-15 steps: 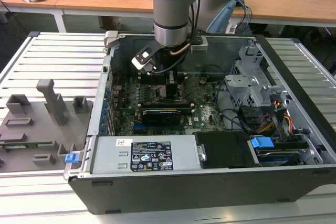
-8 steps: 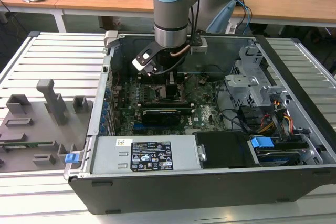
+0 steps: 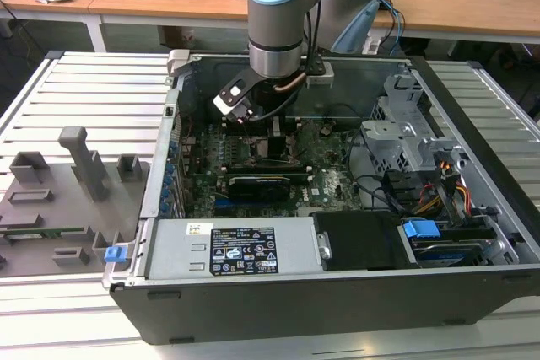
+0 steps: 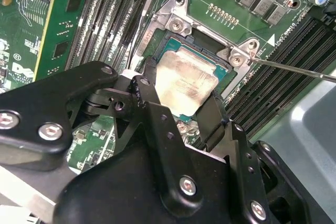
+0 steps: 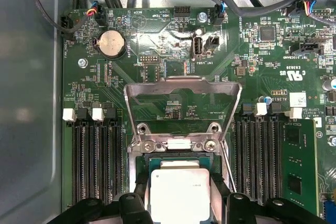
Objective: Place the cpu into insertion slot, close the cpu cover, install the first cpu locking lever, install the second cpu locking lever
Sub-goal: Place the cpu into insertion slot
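The black two-fingered hand [image 4: 181, 98] is open around the small flat square silvery-tan cpu [image 4: 186, 80], its fingers [image 4: 144, 85] on opposite sides, the cpu sitting in the open socket [image 4: 186, 39]. Beyond, in the first wrist view, the thin silver windowed cpu cover [image 5: 181, 86] stands swung open above the green motherboard [image 5: 157, 35].

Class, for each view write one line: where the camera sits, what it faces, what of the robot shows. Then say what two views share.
Exterior view: off the arm, above the open computer case, looking down into it; the arm shows.
Second wrist view: at the wrist, looking along the gripper at the cpu between its open fingers.
First wrist view: at the wrist, facing the motherboard and raised cpu cover; the gripper flanks the cpu.
Both wrist views share the cpu and gripper.
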`<state>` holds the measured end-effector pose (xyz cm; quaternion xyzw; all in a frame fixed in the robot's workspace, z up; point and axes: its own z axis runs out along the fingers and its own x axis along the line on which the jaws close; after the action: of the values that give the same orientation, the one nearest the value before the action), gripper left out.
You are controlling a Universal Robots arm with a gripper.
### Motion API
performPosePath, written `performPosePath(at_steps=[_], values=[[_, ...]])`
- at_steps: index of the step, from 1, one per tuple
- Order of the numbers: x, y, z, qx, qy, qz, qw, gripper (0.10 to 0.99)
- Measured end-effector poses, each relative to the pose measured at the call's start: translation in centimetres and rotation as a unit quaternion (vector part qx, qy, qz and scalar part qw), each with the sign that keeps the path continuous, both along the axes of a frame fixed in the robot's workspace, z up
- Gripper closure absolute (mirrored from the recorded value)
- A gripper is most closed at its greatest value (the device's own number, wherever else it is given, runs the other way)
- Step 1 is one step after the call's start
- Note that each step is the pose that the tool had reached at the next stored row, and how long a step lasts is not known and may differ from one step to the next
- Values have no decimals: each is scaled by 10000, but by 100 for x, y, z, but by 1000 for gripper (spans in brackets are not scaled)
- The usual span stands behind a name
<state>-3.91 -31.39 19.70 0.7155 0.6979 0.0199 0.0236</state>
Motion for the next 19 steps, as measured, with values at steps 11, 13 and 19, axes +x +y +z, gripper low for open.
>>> performPosePath(at_steps=[11,13,19], values=[[0,-2,-3,1,0,0,10000,471],[0,-7,-3,2,-1,0,10000,471],[0,-9,1,13,0,0,10000,471]])
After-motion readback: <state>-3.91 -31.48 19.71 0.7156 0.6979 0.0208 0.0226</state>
